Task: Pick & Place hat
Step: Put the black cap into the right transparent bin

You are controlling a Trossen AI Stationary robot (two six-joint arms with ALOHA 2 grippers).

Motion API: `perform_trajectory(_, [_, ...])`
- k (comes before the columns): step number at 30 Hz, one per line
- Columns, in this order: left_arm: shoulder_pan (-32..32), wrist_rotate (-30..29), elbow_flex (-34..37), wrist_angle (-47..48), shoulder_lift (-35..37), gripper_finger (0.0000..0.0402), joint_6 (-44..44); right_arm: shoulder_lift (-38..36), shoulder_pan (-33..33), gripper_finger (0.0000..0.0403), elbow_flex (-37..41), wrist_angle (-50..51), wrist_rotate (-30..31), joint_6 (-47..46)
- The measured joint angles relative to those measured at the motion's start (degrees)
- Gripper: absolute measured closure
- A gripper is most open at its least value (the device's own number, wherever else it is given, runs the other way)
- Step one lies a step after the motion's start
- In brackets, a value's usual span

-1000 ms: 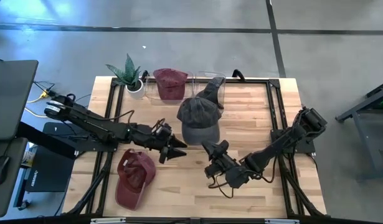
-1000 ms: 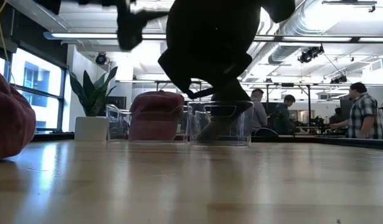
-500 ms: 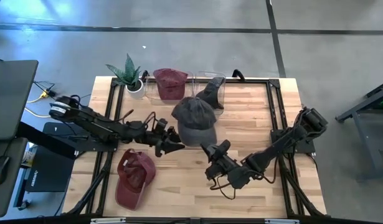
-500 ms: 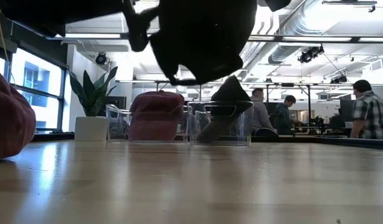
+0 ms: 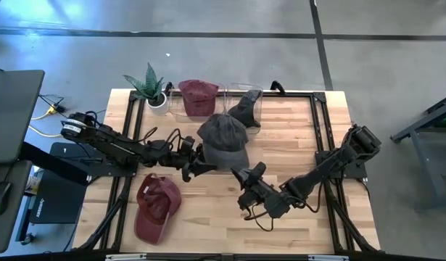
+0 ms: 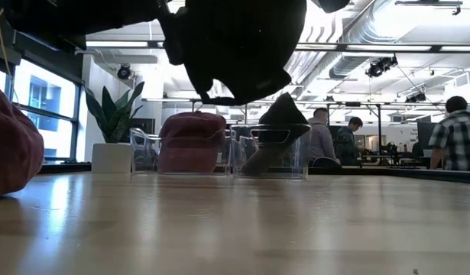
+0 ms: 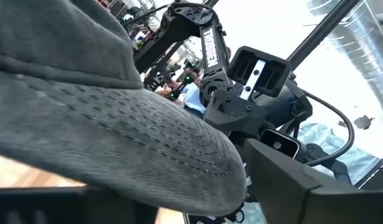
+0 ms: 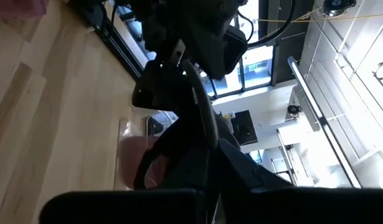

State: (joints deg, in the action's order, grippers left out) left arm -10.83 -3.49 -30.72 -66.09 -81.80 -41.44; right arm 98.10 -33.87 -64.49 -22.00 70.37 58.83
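A grey hat (image 5: 224, 139) hangs in the air over the middle of the table, crown up; it fills the left wrist view (image 7: 116, 112) and is a dark shape at the top of the low view (image 6: 238, 46). My right gripper (image 5: 241, 174) is shut on it from the near right. My left gripper (image 5: 202, 165) stands open at the brim's left side, one finger (image 7: 291, 180) beside the brim edge. Whether it touches the brim, I cannot tell. My right gripper pinches the grey hat's brim at its near edge (image 5: 233, 164) between its two fingers. The fingers come roughly level from the table's near right. The hat is lifted clear of the table. The right wrist view shows the contact only as a dark silhouette.
A red hat (image 5: 156, 206) lies on the table at the near left. At the far edge stand a potted plant (image 5: 151, 88), a clear container holding a red hat (image 5: 198, 96) and one holding a dark hat (image 5: 246, 107). People are in the room behind.
My left gripper has moved a little toward the far side, up to the grey hat's brim, and tipped upward. The hat, held by my right gripper, has swung a little toward the table's left.
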Motion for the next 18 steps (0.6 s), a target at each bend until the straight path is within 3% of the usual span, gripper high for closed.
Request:
perform_trajectory(3, [0.00,0.09,0.00,0.14,0.00,0.0242,1.65,-0.02,0.00,0.0386,0.00,0.27,-0.44,-2.34])
perform_trajectory(7, [0.16,1.69,-0.03,0.07,0.07,0.0309,6.40,0.00,0.33,0.0365,0.07,1.41,-1.22,-12.17])
perform_trajectory(11, [2.58,8.02,-0.07,3.49,0.76,0.0382,11.47,0.04,-0.08,0.0322,0.16,7.73,-3.80,-22.97])
perform_trajectory(14, [5.21,13.38,-0.17,8.02,2.45,0.0392,12.12,-0.40,-1.22,0.0278,0.15,12.40,-11.17,-33.83])
perform_trajectory(18, [8.32,19.50,-0.18,18.99,3.96,0.0395,15.60,-2.77,-1.99,0.0223,0.15,20.14,-26.34,-49.75])
